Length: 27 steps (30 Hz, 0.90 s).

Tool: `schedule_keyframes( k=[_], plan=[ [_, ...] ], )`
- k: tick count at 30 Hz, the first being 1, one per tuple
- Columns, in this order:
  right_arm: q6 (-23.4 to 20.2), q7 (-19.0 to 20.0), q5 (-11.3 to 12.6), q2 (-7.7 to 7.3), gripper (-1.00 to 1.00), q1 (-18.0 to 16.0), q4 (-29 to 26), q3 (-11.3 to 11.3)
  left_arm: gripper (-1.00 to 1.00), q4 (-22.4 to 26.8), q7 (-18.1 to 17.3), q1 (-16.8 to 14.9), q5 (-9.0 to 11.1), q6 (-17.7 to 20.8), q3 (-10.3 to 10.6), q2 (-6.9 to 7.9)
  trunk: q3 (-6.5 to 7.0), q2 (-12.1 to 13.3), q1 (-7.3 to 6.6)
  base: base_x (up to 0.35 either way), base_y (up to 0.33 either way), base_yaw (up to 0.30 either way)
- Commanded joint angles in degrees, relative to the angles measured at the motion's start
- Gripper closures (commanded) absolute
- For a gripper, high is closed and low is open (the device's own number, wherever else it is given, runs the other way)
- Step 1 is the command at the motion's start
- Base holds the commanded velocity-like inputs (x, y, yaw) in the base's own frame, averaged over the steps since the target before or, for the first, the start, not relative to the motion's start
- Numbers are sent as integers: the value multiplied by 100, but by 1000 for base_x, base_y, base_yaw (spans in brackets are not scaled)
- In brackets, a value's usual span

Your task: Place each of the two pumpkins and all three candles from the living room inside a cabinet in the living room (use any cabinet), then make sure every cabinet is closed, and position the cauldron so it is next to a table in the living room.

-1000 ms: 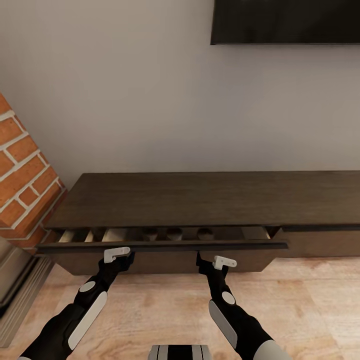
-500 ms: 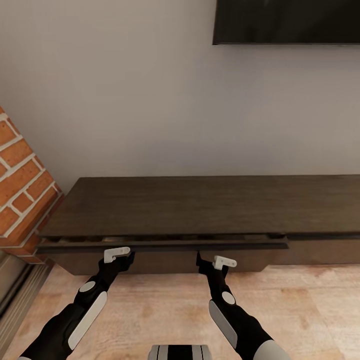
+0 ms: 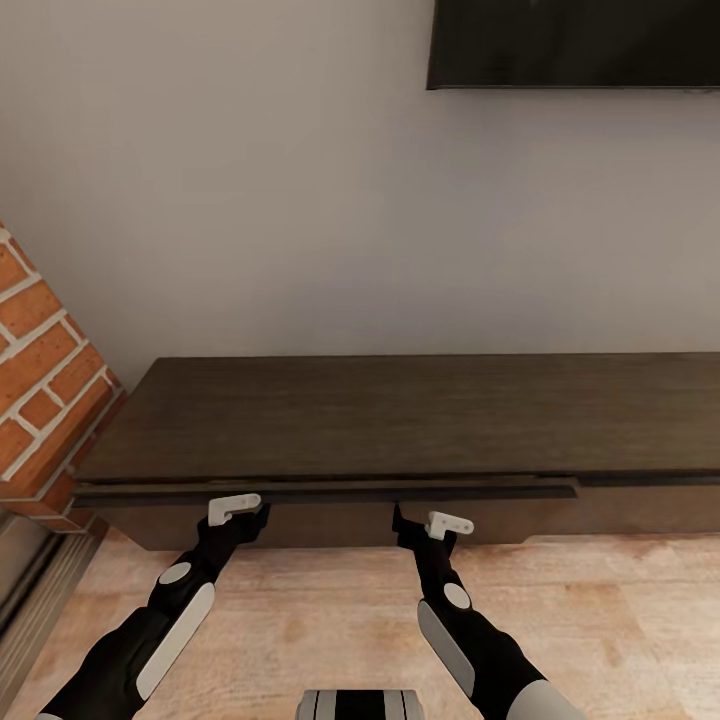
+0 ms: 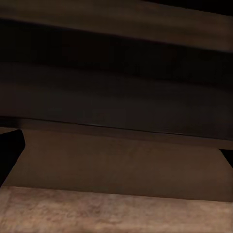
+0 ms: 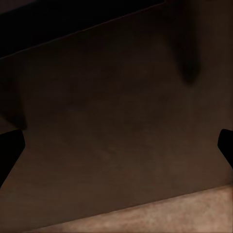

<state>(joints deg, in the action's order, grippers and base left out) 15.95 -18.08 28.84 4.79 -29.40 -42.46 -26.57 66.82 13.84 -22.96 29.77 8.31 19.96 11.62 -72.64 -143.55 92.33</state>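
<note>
Two grippers sit right up against the drawer front (image 3: 320,522) of the cabinet (image 3: 420,415) in the head view, left gripper (image 3: 243,512) toward the brick pillar (image 3: 40,390), right gripper (image 3: 418,522) under the slab's middle. That drawer looks pushed in, so its contents are hidden. Left wrist view: fingertips (image 4: 10,153) spread apart, dark drawer front between them, wood floor (image 4: 111,213) nearby. Right wrist view: fingertips (image 5: 9,155) also apart, the same brown panel close up.
</note>
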Motion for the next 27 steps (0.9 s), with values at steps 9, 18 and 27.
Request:
schedule_keyframes(
  k=[9,18,27],
  plan=[
    [40,-29,60,-4,-100,-5,1,-33,-100,23,48,-6,20,13,17,7,-4,-2,-2,35,0,0],
    [40,-29,60,-4,-100,-5,1,-33,-100,24,48,-6,20,13,16,7,-4,-2,-2,64,14,0],
    [40,-29,58,-4,-100,-5,1,-33,-100,24,48,-6,20,13,24,7,-4,-2,-2,-99,2,0]
  ],
)
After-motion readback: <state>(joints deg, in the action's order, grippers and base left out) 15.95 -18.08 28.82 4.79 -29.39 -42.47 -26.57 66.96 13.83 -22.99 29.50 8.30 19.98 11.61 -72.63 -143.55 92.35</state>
